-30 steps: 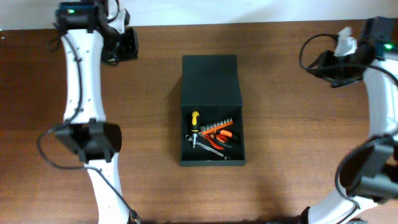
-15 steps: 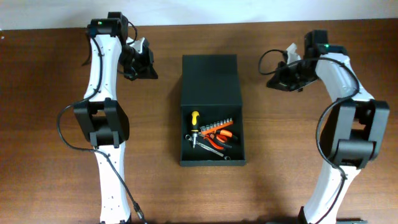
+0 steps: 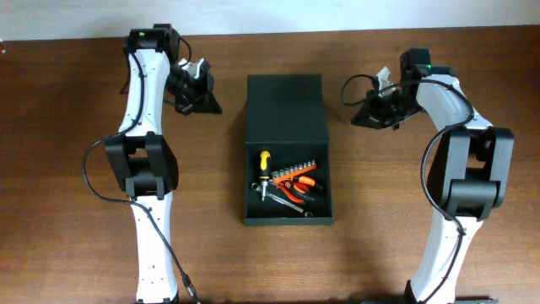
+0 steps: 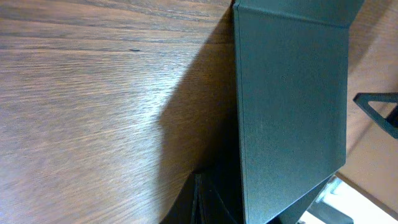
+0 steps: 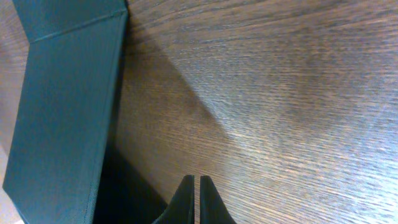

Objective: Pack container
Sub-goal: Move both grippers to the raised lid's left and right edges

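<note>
The container, a dark green-black box, lies at the table's middle with its flap lid open, tilted back behind it. In the open box lie a yellow-handled screwdriver, orange pliers, a wrench and a row of bits. My left gripper is shut and empty, pointing at the lid's left side from a short way off. In the left wrist view its tip stands beside the lid. My right gripper is shut and empty just right of the lid. Its tips hover over bare wood, with the container to the left.
The wooden table is bare around the box. Both white arms rise from the near edge and reach up either side of the container, with cables looped beside them. A pale strip runs along the far table edge.
Both arms have swung in from the far corners towards the container's lid. The right gripper has gone from slightly open to shut. The container and tools have not moved.
</note>
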{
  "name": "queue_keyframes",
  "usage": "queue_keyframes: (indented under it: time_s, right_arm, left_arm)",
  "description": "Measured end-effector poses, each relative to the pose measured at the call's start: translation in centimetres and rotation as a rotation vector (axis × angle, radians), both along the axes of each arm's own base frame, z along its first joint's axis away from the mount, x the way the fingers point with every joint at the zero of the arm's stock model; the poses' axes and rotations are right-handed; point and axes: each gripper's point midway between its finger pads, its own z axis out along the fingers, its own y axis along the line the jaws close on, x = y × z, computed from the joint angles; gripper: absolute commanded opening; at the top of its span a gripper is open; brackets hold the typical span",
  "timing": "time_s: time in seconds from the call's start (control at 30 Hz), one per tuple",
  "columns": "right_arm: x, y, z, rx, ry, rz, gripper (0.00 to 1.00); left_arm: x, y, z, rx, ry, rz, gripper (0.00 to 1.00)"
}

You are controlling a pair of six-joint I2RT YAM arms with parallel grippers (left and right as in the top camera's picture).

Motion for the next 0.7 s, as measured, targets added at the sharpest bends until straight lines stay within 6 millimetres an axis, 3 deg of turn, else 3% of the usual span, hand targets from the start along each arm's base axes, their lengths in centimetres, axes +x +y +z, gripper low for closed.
queue_keyframes:
  time_s: [0.27, 0.7]
  right_arm:
    - [0.1, 0.4, 0.2, 0.027, 0.0, -0.002, 0.04]
    - [-0.2, 0.7, 0.5, 0.052, 0.011, -0.003, 0.04]
  left_arm:
    - [-1.7, -1.1, -2.8, -0.061, 0.087, -0.041, 0.02]
    - [-3.1, -2.6, -4.9, -0.118, 0.141, -0.067, 0.02]
